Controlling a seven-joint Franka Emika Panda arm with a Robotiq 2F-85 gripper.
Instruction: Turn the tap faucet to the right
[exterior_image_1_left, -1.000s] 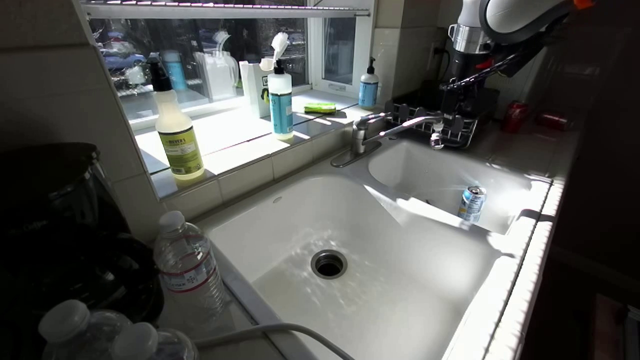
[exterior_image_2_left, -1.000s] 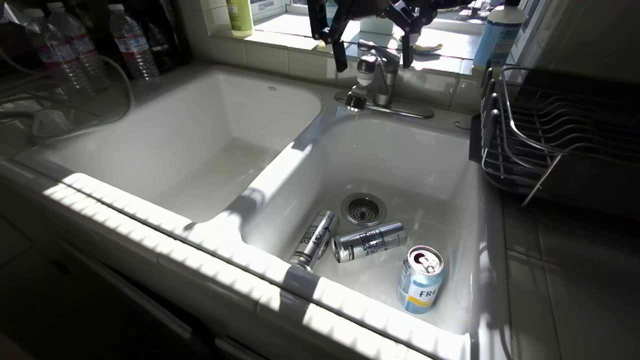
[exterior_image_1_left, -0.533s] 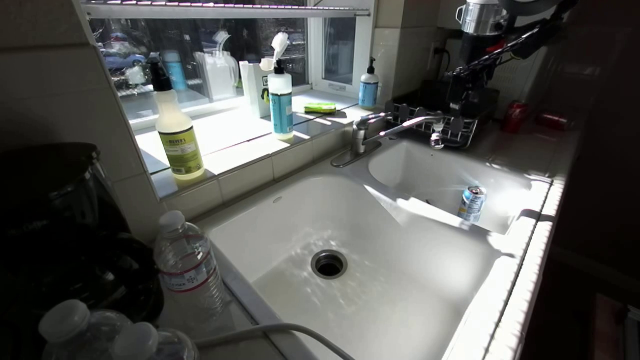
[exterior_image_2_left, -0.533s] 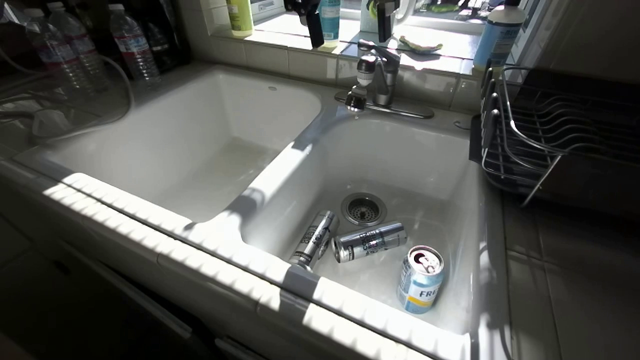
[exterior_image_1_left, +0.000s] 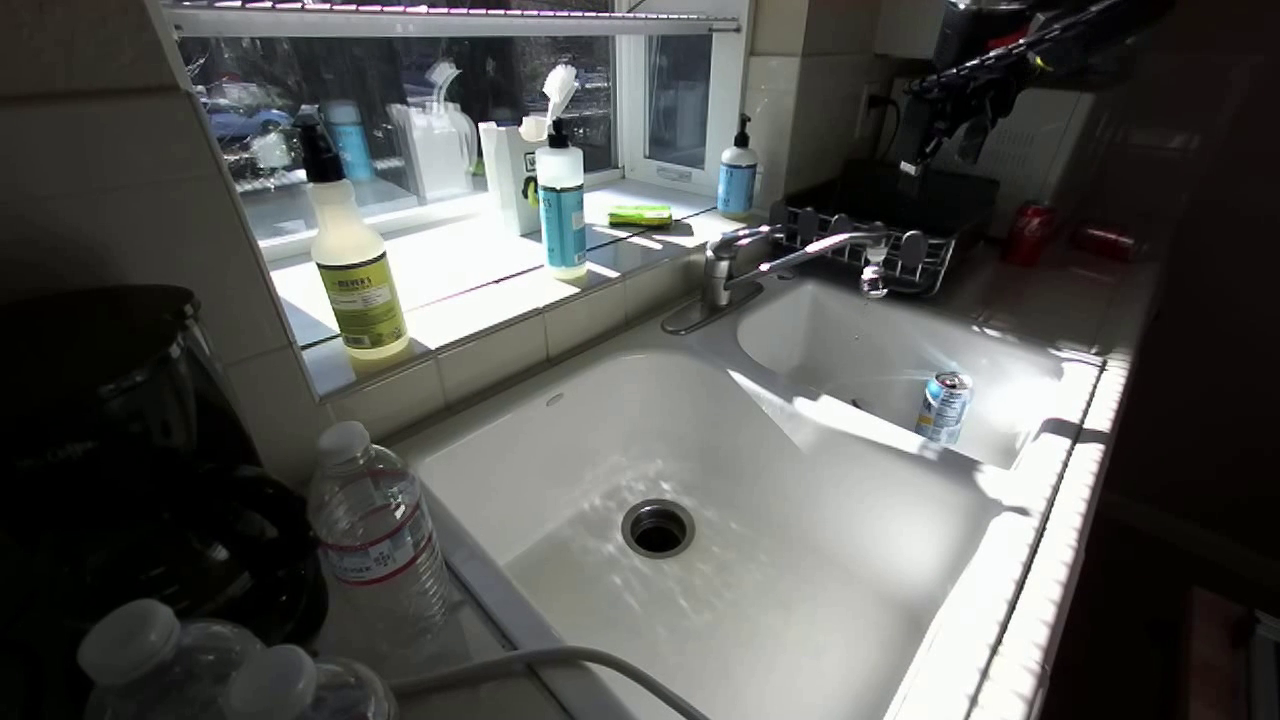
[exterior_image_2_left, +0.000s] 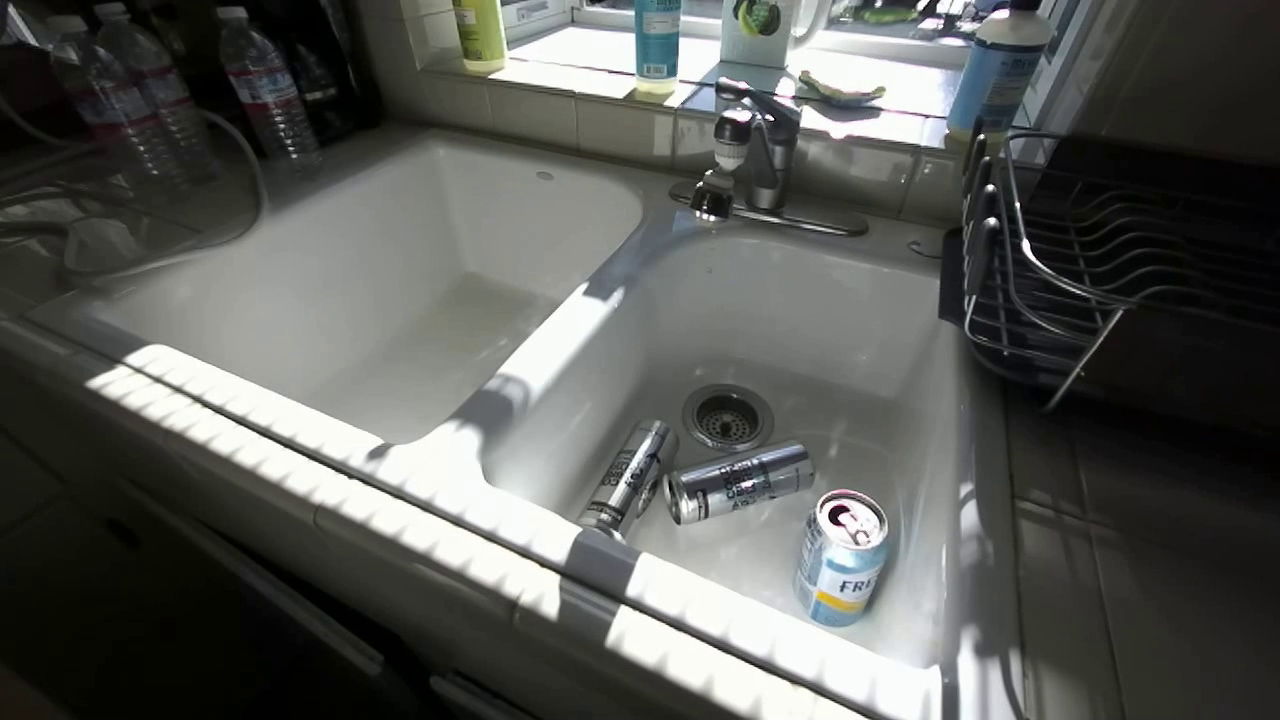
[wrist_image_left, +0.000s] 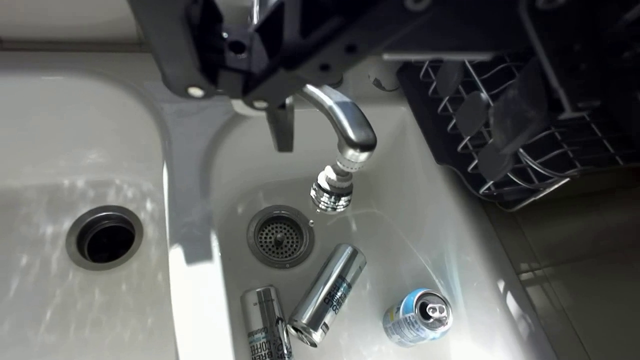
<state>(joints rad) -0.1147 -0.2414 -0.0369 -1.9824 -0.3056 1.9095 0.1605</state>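
Observation:
The chrome tap faucet (exterior_image_1_left: 717, 275) stands at the back of the double sink; it also shows in an exterior view (exterior_image_2_left: 768, 165). Its spout points over the smaller basin with the cans; a white and chrome nozzle hangs from its end and drips. In the wrist view the spout (wrist_image_left: 352, 122) shows below and between the spread fingers, not touched. My gripper (wrist_image_left: 395, 147) is open and empty, one finger (wrist_image_left: 283, 127) left of the spout, the other over the dish rack. In an exterior view the gripper (exterior_image_1_left: 940, 155) is above the spout end; another exterior view does not show it.
A dish rack (exterior_image_2_left: 1090, 260) stands beside the smaller basin. Two silver cans (exterior_image_2_left: 740, 485) lie and a blue can (exterior_image_2_left: 842, 560) stands in that basin. Soap bottles (exterior_image_1_left: 563, 215) stand on the window sill behind the tap. Water bottles (exterior_image_1_left: 375, 530) stand by the larger basin.
My open gripper has risen from around the tap, up and away, and has left one exterior view. The tap's spout has not visibly moved.

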